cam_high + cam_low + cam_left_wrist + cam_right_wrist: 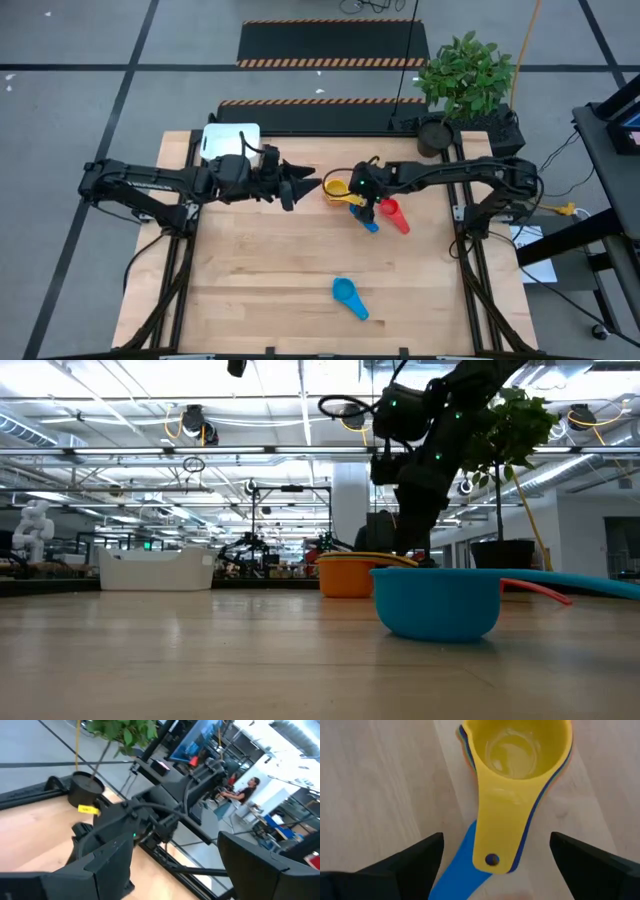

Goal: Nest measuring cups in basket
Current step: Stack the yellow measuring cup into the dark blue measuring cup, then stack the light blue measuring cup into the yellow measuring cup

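Currently positioned over a nested stack: right gripper (492, 865), jaws wide and holding nothing, directly above the yellow cup (515, 755) seated in the orange cup (347, 575) near table centre. Left gripper (300, 186) hovering just beside the stack, jaws apart and empty. Red cup (395, 214) just beside the stack; light blue cup (349, 296) well apart, toward the near edge. Basket (228, 139) at the far left corner, apparently empty, though not fully visible. Lift clear vertically before reaching for the next cup; align handles when nesting; avoid crowding the left arm.

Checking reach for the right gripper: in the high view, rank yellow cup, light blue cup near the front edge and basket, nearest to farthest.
From the right gripper:
1. Yellow cup, right beside it, mid-table.
2. Light blue cup, near the front edge.
3. Basket, far-left corner.
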